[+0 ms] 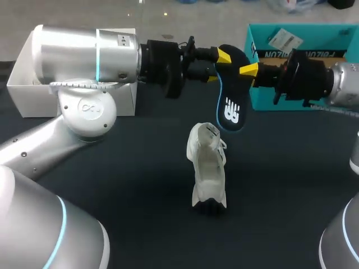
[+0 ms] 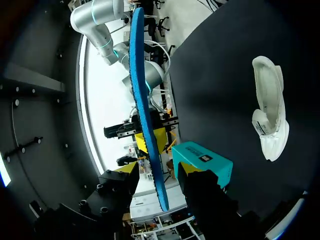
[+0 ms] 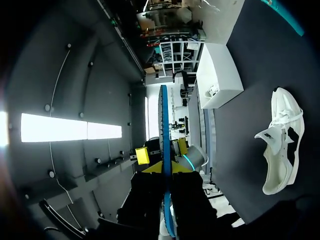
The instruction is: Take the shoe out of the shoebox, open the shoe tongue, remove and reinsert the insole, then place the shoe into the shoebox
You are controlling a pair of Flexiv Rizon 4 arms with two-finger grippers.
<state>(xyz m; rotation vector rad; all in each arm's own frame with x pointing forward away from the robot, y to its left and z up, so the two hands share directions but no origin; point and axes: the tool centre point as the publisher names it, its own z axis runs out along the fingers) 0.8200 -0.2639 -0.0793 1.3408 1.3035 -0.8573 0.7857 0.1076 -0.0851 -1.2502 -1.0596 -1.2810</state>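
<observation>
One white box [image 1: 22,92], apart from shoe [image 1: 207,168].

You have one white mesh shoe [image 1: 207,168], one dark blue-edged foam insole [image 1: 231,89] and two open boxes: a white cardboard box [image 1: 22,84] and a teal cardboard box [image 1: 259,96].

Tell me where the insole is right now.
Head view, just right of middle: the insole hangs in the air, clamped in the right gripper, just beyond the white shoe and beside the teal box.
</observation>
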